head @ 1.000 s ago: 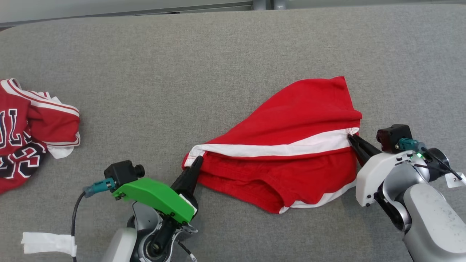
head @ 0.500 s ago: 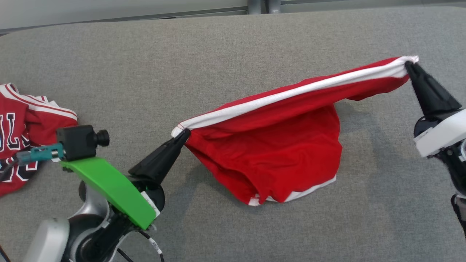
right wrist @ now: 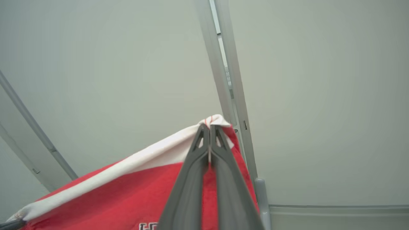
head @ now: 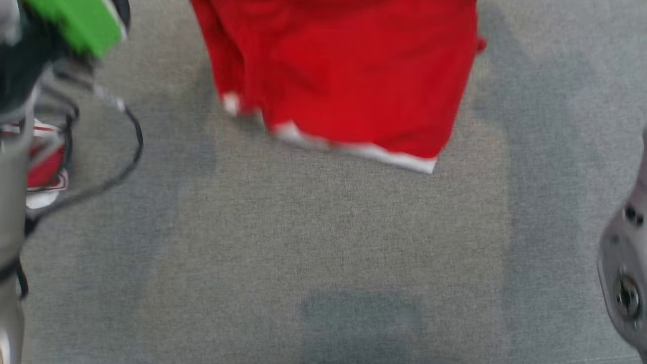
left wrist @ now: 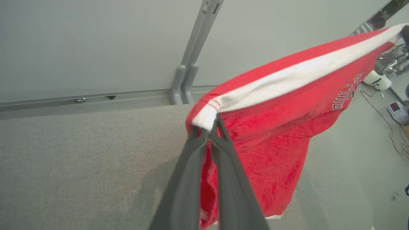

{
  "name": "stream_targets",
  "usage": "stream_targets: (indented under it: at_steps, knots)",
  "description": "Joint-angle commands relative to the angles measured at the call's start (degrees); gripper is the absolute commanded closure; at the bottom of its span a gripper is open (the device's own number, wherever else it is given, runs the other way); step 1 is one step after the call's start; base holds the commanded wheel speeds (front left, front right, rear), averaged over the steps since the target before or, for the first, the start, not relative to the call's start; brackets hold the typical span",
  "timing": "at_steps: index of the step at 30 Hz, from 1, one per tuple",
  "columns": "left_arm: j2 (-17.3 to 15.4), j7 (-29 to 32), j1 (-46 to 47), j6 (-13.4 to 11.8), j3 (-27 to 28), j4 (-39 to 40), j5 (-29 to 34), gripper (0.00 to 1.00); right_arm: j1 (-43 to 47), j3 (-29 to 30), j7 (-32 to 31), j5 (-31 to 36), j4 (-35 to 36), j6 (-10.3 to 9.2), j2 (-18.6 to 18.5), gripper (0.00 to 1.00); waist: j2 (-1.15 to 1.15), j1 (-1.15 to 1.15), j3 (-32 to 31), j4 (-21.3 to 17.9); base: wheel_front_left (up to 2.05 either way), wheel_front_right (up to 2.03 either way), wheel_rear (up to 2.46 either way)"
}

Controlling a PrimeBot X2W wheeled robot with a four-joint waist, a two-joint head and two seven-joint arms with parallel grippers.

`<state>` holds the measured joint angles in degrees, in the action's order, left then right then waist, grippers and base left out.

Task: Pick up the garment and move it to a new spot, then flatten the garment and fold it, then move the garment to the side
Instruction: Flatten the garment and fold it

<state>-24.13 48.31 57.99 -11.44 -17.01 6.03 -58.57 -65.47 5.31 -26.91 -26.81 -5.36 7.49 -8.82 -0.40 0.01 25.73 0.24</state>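
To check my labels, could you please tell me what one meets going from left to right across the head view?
From the left: green plastic cover on the left arm → red fabric garment with white hem, hanging mid-picture → pale grey right forearm at the right edge.

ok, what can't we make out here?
Head view: shorts cut off by top edge; hem blurred.
Head view: jersey mostly behind left arm and cable.
Right wrist view: lettering cut by bottom edge.
Left wrist view: shorts' far corner cut by right edge.
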Motion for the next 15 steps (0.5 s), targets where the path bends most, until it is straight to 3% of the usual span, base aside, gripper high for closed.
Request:
stream_targets:
  at_steps: [1,6,11,15]
  knots:
    - [0.48,-0.62,2.17,0.44,-0.30,-2.03,1.26,1.00,-1.92,0.36,1.05,1.28,-1.47,0.00,0.91,1.00,0.40,-0.01,5.92,-1.00,0.00,0.00,0.00]
    - [5.75,-11.01,19.33,4.19,-1.34,-17.76,8.05,1.00,-21.42,3.60,12.54,10.99,-15.05,0.00,4.97,1.00,0.40,-0.01,10.92,-0.87,0.00,0.00,0.00]
    - [8.63,-26.61,29.80,13.07,-2.10,-27.78,13.05,1.00,-33.29,4.55,25.86,16.01,-23.07,0.00,5.81,1.00,0.40,-0.01,14.63,0.01,0.00,0.00,0.00]
    - [8.86,-34.42,32.16,17.38,-3.50,-33.93,14.84,1.00,-35.32,1.30,32.01,10.95,-27.94,0.00,5.86,1.00,0.40,-0.01,17.07,-0.41,0.00,0.00,0.00]
